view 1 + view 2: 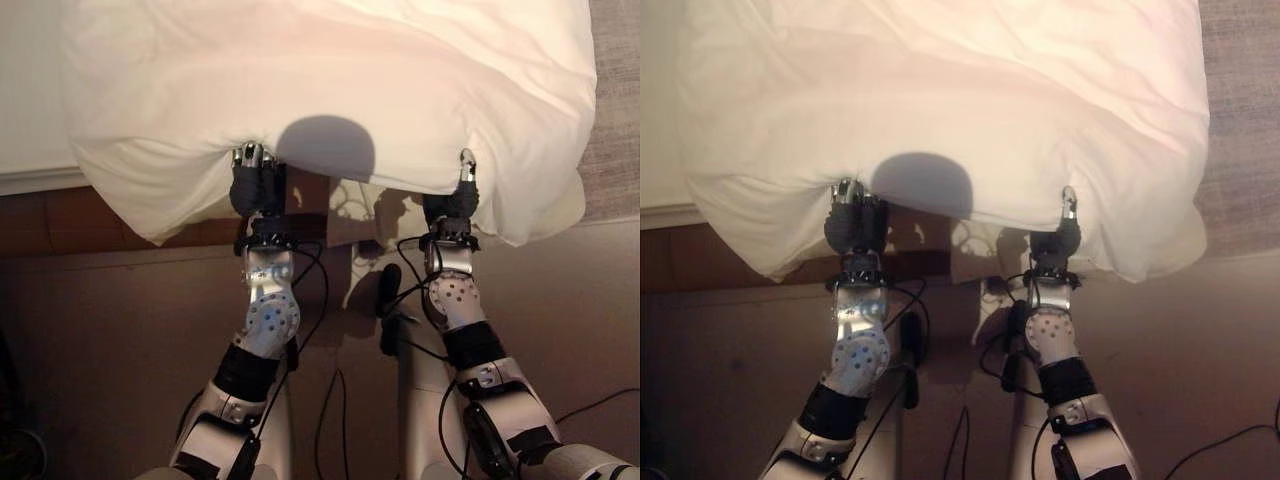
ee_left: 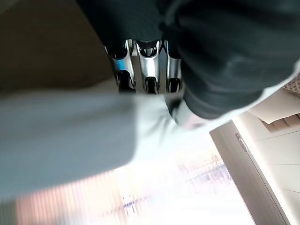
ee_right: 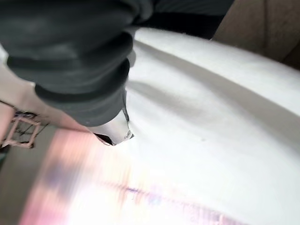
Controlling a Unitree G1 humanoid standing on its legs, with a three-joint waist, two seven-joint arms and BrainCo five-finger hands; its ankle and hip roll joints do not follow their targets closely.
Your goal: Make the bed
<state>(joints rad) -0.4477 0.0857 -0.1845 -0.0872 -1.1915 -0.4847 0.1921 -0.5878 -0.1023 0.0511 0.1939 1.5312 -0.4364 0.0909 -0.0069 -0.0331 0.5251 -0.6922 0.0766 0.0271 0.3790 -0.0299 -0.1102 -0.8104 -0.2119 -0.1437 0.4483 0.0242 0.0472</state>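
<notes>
A big puffy white piece of bedding (image 1: 330,80), a pillow or a folded duvet, hangs across the upper half of the eye views. Its lower edge is lifted off the floor and sags at both rounded corners. My left hand (image 1: 254,183) grips that edge left of the middle. In the left wrist view its fingers (image 2: 149,70) curl onto the white cloth (image 2: 70,136), with the thumb pinching from the other side. My right hand (image 1: 458,196) holds the same edge further right, one fingertip over the cloth, which puckers there. The right wrist view has the cloth (image 3: 211,117) against the hand's dark cover.
The white mattress (image 1: 28,100) lies at the left behind the bedding, above a brown bed base (image 1: 60,215). Grey carpet (image 1: 615,110) lies at the right and brown floor (image 1: 100,350) below. A pale wooden panel (image 2: 253,154) appears in the left wrist view.
</notes>
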